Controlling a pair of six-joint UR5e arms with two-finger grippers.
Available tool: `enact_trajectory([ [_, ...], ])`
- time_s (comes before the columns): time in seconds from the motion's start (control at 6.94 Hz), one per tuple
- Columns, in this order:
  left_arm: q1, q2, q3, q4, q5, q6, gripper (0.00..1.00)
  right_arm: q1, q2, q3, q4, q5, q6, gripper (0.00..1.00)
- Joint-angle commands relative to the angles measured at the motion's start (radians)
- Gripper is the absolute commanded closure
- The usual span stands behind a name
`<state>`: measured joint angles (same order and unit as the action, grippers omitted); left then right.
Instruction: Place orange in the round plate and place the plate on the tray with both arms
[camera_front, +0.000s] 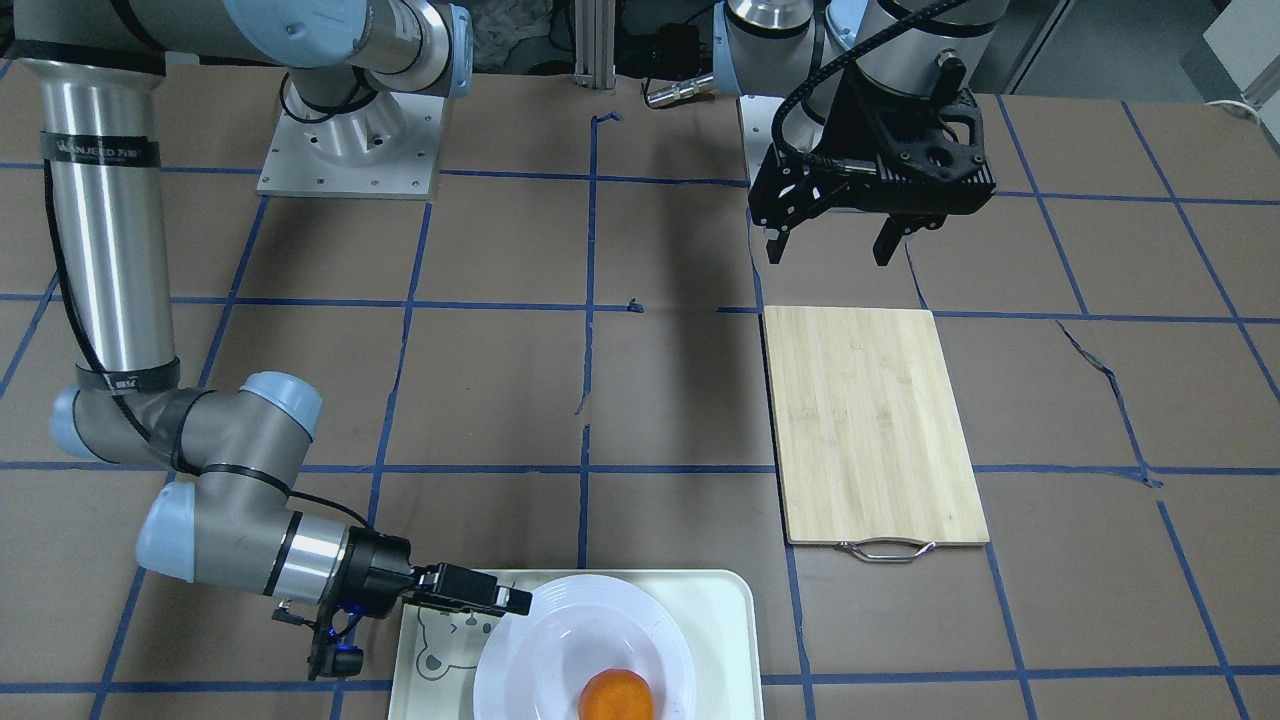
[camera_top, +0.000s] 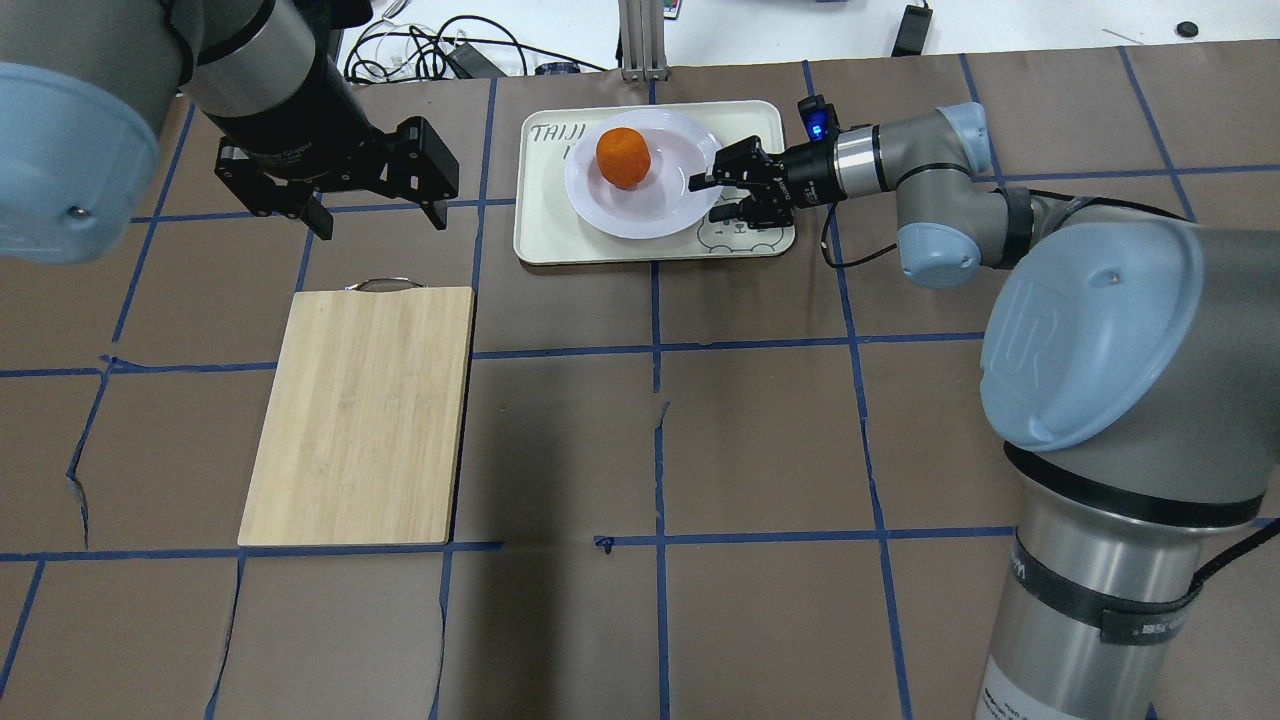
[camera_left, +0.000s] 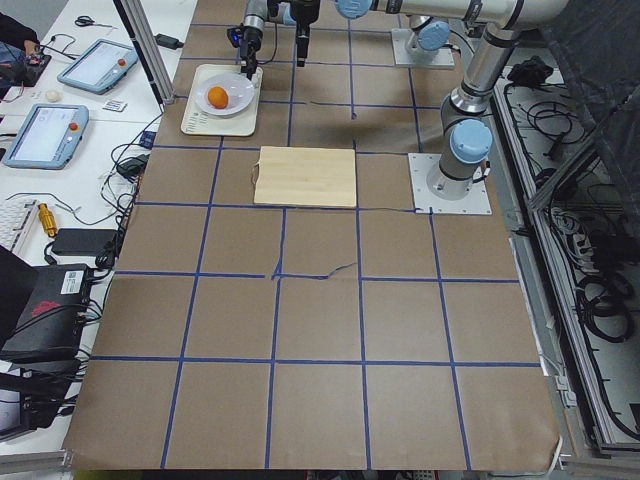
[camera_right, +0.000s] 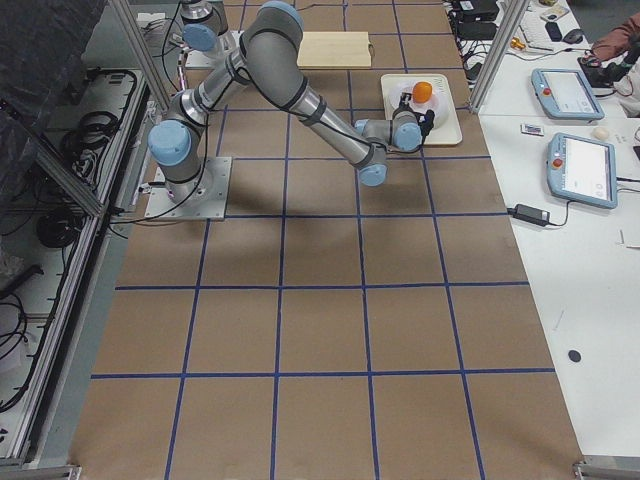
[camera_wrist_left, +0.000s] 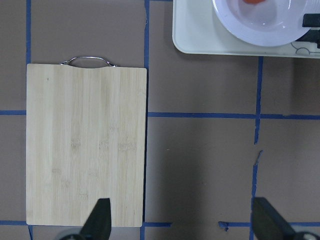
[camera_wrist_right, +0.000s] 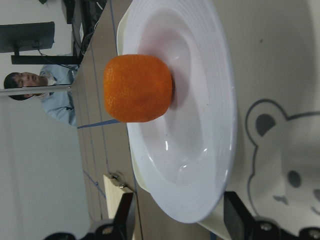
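An orange (camera_top: 623, 158) sits in a white round plate (camera_top: 660, 205) on a cream tray (camera_top: 540, 235), just ahead of the right gripper (camera_top: 706, 198), whose fingers are spread around the plate's rim. The left gripper (camera_top: 378, 220) hangs spread wide, a bamboo cutting board (camera_top: 360, 415) on the table far below its fingertips.
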<state>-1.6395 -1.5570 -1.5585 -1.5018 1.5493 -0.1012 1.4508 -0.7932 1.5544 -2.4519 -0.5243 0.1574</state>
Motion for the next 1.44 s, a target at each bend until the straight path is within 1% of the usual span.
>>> enact_trajectory([
  [0.0, 0.000, 0.000, 0.000, 0.000, 0.000, 0.000, 0.00, -0.044, -0.160, -0.008, 0.204, -0.286, -0.004, 0.25],
  [0.14, 0.001, 0.000, 0.002, 0.000, 0.000, 0.000, 0.00, -0.044, -0.247, -0.010, 0.355, -0.460, -0.015, 0.25],
  [0.43, 0.001, 0.000, 0.000, 0.000, 0.000, 0.000, 0.00, -0.027, -0.419, -0.008, 0.504, -0.706, -0.015, 0.23],
  [0.58, 0.001, 0.002, 0.000, 0.000, 0.000, 0.000, 0.00, 0.026, -0.510, -0.011, 0.654, -0.791, -0.012, 0.22],
  [0.72, 0.001, 0.002, 0.000, 0.000, 0.000, 0.000, 0.00, 0.086, -0.568, -0.052, 0.747, -0.939, -0.013, 0.20],
  [0.86, 0.001, 0.002, 0.000, 0.000, 0.000, 0.000, 0.00, 0.118, -0.593, -0.130, 0.924, -1.052, -0.015, 0.20],
  [1.01, 0.001, 0.000, 0.000, 0.000, 0.000, 0.000, 0.00, 0.115, -0.595, -0.204, 1.073, -1.062, -0.013, 0.20],
  [1.15, 0.001, 0.002, 0.000, 0.000, 0.000, 0.000, 0.00, 0.115, -0.606, -0.262, 1.146, -1.074, -0.013, 0.17],
  [1.3, 0.001, 0.002, 0.000, 0.000, 0.000, 0.000, 0.00, 0.123, -0.615, -0.273, 1.148, -1.109, -0.013, 0.16],
])
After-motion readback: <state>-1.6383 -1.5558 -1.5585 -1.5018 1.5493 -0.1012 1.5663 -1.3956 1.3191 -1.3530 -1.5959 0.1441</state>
